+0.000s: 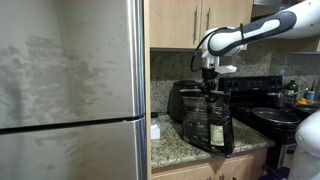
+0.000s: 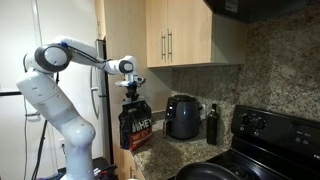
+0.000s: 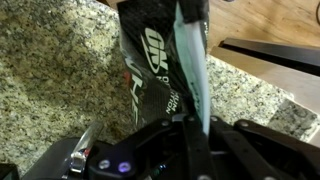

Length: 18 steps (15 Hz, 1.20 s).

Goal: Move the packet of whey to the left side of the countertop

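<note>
The packet of whey [image 1: 213,124] is a tall black pouch held by my gripper near the front edge of the speckled granite countertop [image 1: 172,150]. It also shows in an exterior view [image 2: 136,126] and in the wrist view [image 3: 152,62], where its pale sealed top runs into the jaws. My gripper [image 1: 209,84] is directly above it and shut on the pouch's narrow top, as also seen in an exterior view [image 2: 130,96] and the wrist view [image 3: 190,122]. I cannot tell whether the pouch's base touches the countertop [image 3: 50,85].
A rounded black appliance [image 1: 184,100] stands behind the packet, also in an exterior view [image 2: 183,117], with a dark bottle [image 2: 211,125] beside it. A black stove [image 1: 272,112] lies to one side, a steel fridge [image 1: 70,90] to the other. Wood cabinets [image 2: 180,35] hang above.
</note>
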Available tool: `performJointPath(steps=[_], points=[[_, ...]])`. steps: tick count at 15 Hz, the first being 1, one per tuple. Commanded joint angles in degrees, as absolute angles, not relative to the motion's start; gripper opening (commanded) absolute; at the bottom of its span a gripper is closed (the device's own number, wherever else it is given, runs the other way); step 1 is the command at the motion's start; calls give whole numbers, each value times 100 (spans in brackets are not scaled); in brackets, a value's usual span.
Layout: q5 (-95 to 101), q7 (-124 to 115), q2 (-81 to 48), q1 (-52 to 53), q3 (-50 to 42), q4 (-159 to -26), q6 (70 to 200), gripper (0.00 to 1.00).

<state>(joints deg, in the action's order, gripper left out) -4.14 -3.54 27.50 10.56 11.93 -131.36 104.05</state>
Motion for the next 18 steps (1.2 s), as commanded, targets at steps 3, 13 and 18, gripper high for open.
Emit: performJointPath(steps=[3, 13, 18], points=[[-84, -1166, 1667, 813, 1266, -12297, 11203, 0], [255, -2079, 356, 1087, 1361, -11238, 11803, 2], [-10, -1262, 275, 1278, 1455, -11166, 11420, 0]])
